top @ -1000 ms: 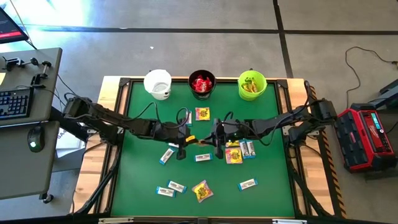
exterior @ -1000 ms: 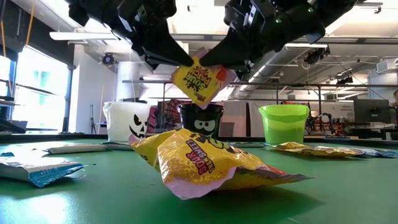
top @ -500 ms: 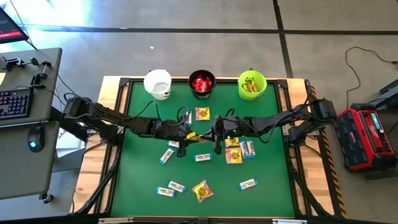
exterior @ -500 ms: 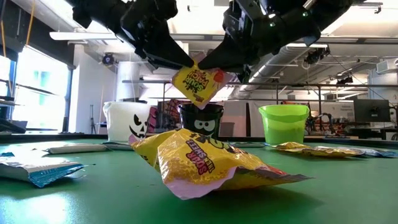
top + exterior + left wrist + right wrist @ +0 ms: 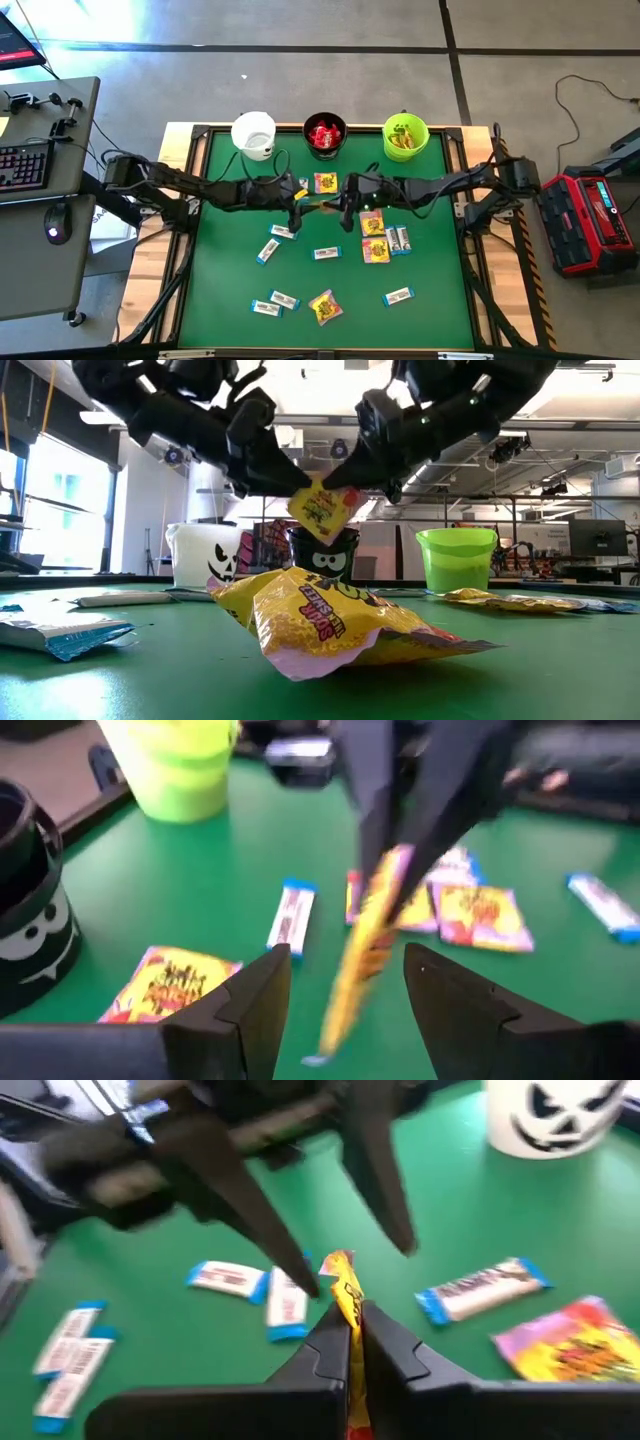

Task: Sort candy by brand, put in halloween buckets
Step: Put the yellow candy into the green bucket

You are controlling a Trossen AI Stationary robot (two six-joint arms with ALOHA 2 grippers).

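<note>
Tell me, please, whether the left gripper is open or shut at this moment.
Open: in its wrist view the left gripper has its fingers spread, off the yellow-and-pink packet, which the shut right gripper pinches.

Two dark, cable-wrapped jointed arms

I'm seeing grey concrete floor (image 5: 330, 80), a side desk (image 5: 45, 190) with keyboard (image 5: 22, 165), bright window (image 5: 50, 510), ceiling strip lights (image 5: 140, 418), red case (image 5: 590, 220)
</note>
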